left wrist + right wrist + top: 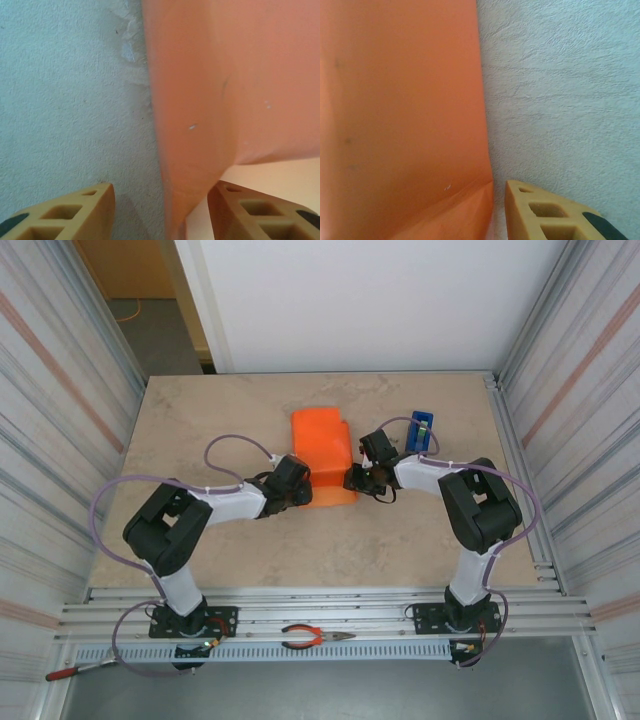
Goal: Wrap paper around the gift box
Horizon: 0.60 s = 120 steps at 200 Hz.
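Left wrist view is showing the left gripper [161,215] spread, a fold of the paper [200,100] running straight ahead between its fingers, presumably hiding the gift box. The right gripper [360,480] is flanking the paper's opposite side, and whether it is spread or pinching cannot be told.

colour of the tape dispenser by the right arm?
Blue. The tape dispenser shows best in the top external view.

The paper [322,455], bright orange and creased, lies mid-scene folded into a low blocky bundle, its near flap lying flat.
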Each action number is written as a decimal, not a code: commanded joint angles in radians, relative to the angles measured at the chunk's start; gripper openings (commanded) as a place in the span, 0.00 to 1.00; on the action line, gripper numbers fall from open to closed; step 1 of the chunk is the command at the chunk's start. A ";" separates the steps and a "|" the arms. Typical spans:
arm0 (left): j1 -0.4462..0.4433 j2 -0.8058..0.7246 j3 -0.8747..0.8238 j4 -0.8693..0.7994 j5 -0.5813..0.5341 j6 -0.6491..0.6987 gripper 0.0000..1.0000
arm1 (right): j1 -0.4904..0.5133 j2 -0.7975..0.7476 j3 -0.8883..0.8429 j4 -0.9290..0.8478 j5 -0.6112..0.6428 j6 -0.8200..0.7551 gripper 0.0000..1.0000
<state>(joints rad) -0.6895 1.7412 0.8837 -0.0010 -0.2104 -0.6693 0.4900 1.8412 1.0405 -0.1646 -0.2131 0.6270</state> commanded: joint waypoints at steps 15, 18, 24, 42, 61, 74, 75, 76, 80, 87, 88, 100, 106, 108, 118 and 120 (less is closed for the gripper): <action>-0.008 0.017 0.017 0.020 -0.038 0.002 0.43 | -0.005 0.028 0.012 -0.026 0.003 -0.001 0.32; -0.008 0.016 0.017 0.021 -0.038 0.003 0.42 | -0.005 0.027 0.011 -0.026 0.006 0.001 0.32; -0.008 0.018 0.016 0.025 -0.042 0.002 0.40 | -0.005 0.026 0.008 -0.025 0.008 0.002 0.32; -0.009 0.022 0.016 0.029 -0.047 0.000 0.31 | -0.005 0.023 0.007 -0.029 0.006 0.002 0.31; -0.010 0.025 0.011 0.037 -0.048 -0.009 0.25 | -0.007 0.020 0.006 -0.035 0.010 0.000 0.31; -0.014 0.025 0.004 0.041 -0.053 -0.013 0.25 | -0.008 0.018 0.005 -0.045 0.007 -0.003 0.32; -0.014 0.025 0.004 0.041 -0.053 -0.012 0.25 | -0.008 0.017 0.005 -0.045 0.006 -0.003 0.32; -0.014 0.026 0.003 0.042 -0.053 -0.013 0.25 | -0.008 0.017 0.006 -0.046 0.006 -0.003 0.32; -0.016 0.027 0.002 0.042 -0.054 -0.013 0.23 | -0.007 0.014 0.004 -0.047 0.006 -0.004 0.32; -0.019 0.026 -0.002 0.041 -0.055 -0.015 0.20 | -0.007 0.008 0.000 -0.048 0.008 -0.003 0.33; -0.019 0.025 -0.003 0.041 -0.056 -0.015 0.19 | -0.007 0.007 -0.001 -0.048 0.008 -0.004 0.33; -0.022 0.024 -0.011 0.044 -0.061 -0.020 0.11 | -0.005 -0.003 -0.009 -0.047 0.012 -0.003 0.33; -0.024 0.023 -0.017 0.048 -0.061 -0.022 0.09 | -0.004 -0.008 -0.012 -0.049 0.015 -0.003 0.32; -0.024 0.022 -0.019 0.048 -0.061 -0.022 0.07 | -0.004 -0.009 -0.012 -0.049 0.015 -0.003 0.32; -0.025 0.020 -0.023 0.050 -0.059 -0.025 0.04 | -0.002 -0.012 -0.013 -0.052 0.015 -0.001 0.31; -0.025 0.020 -0.026 0.051 -0.058 -0.024 0.04 | -0.001 -0.014 -0.016 -0.052 0.015 0.000 0.31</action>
<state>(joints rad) -0.7086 1.7542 0.8814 0.0360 -0.2409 -0.6823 0.4885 1.8416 1.0401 -0.1661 -0.2119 0.6270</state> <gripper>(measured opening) 0.069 0.318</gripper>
